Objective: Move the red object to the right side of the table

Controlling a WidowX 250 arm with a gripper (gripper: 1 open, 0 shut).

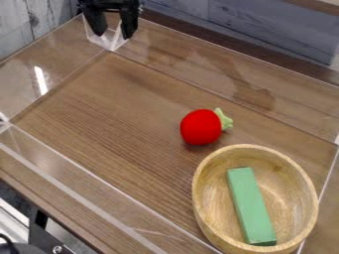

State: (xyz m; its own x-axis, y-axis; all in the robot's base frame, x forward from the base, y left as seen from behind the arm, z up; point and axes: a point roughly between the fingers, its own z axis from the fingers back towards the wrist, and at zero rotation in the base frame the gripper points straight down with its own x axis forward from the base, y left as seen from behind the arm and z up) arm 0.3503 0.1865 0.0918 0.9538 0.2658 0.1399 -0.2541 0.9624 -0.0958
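The red object [201, 127] is a small round red toy fruit with a green leafy stub on its right side. It lies on the brown wood-grain table [119, 129], right of the middle and just above the wooden bowl. My gripper [111, 32] hangs at the far top left, well away from the fruit. Its dark fingers [97, 24] point down with a gap between them, and nothing is held.
A round light wooden bowl [209, 203] sits at the near right with a green rectangular block [249, 204] inside. Low clear acrylic walls [54, 164] border the table on all sides. A grey plank wall runs behind.
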